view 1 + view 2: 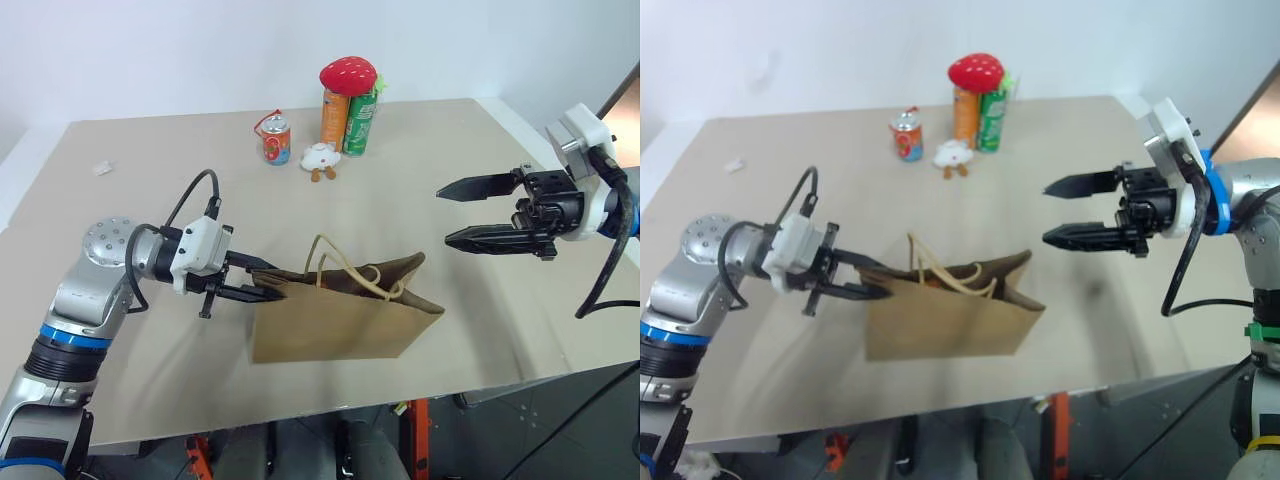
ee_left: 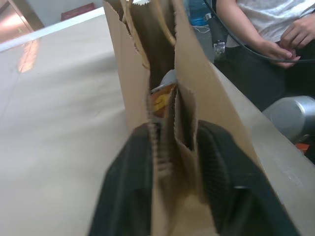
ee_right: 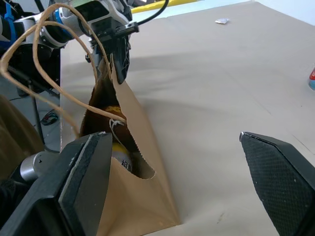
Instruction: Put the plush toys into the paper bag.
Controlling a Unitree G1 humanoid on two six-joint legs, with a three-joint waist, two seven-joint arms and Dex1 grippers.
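The brown paper bag (image 1: 330,325) stands upright on the table with its mouth open and its cord handles (image 1: 345,272) draped over the top. Inside it lies a yellow and white plush toy (image 2: 160,98), also visible in the right wrist view (image 3: 117,147). My left gripper (image 1: 270,282) is at the bag's left end, slightly open, its fingers (image 2: 133,167) on either side of the bag's folded edge. My right gripper (image 1: 444,215) hovers open above the table to the right of the bag, pointing towards it and holding nothing.
At the table's far side stand a red can (image 1: 276,140), an orange can (image 1: 335,120) and a green can (image 1: 361,122), with a red plush (image 1: 348,73) on top. A small white soft toy (image 1: 320,157) lies beside them. A person (image 2: 280,44) sits past the table edge.
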